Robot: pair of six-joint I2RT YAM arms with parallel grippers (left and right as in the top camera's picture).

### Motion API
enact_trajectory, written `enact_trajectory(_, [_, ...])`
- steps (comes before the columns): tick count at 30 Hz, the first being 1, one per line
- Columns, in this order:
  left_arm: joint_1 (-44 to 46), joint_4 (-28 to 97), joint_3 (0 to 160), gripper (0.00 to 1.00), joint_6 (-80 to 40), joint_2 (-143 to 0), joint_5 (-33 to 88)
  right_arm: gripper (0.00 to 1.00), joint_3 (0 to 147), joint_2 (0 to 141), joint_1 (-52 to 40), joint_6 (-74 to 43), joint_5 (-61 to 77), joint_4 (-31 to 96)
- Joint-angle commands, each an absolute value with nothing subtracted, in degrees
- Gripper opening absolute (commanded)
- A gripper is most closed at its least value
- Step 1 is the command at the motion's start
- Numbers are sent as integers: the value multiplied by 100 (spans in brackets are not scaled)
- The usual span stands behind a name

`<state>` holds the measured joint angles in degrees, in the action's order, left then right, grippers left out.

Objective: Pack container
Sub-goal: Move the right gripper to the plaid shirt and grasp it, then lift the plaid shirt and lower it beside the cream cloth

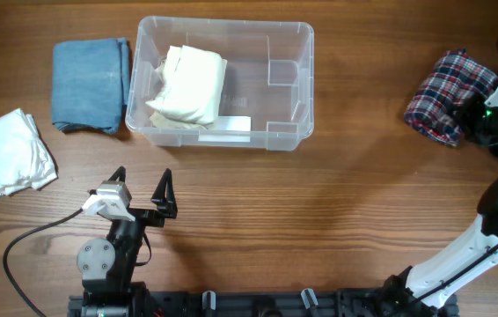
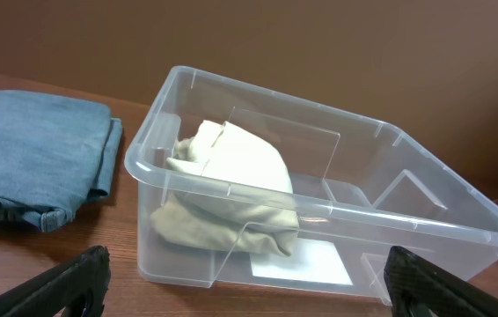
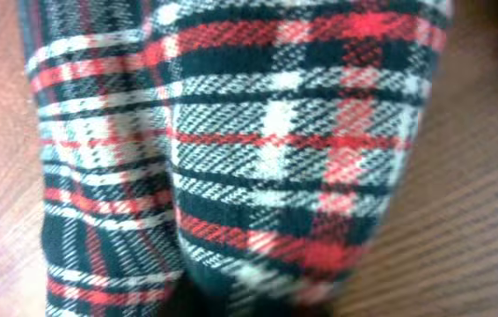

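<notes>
The clear container [image 1: 306, 79] stands at the back middle of the table, and a folded cream cloth [image 1: 192, 84] lies in its left half. In the left wrist view the container [image 2: 425, 229] is straight ahead with the cream cloth [image 2: 240, 163] inside. My left gripper [image 1: 143, 176] is open and empty, a little in front of the container; its fingers frame the container's near wall in the left wrist view [image 2: 245, 269]. My right gripper [image 1: 482, 114] is at the right end of a folded plaid cloth [image 1: 447, 97]. The plaid cloth [image 3: 258, 141] fills the right wrist view and hides the fingers.
A folded blue cloth [image 1: 91, 84] lies just left of the container and also shows in the left wrist view [image 2: 29, 150]. A folded white cloth with a green tag [image 1: 11, 150] lies at the far left. The right arm reaches in from the lower right.
</notes>
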<state>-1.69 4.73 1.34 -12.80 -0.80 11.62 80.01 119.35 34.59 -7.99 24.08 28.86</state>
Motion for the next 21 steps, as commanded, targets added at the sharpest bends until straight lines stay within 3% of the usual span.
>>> enact_trajectory(1, [-215,480,99,100,-1243,-34,1107,4,7915,11972,3131,-751,2495,2803])
enact_trajectory(5, [-215,480,99,100,-1243,-34,1107,4,8025,11740,2947,-775,3033,2803])
enact_trajectory(11, [-215,480,99,100,-1243,-34,1107,5,8305,9614,2283,-1267,3765,3087])
enact_trajectory(16, [-215,480,99,100,-1243,-34,1107,4,8305,8388,799,-1865,3850,2877])
enact_trajectory(21, [-215,480,99,100,-1243,-34,1107,4,8302,8534,-1035,-2449,3245,2552])
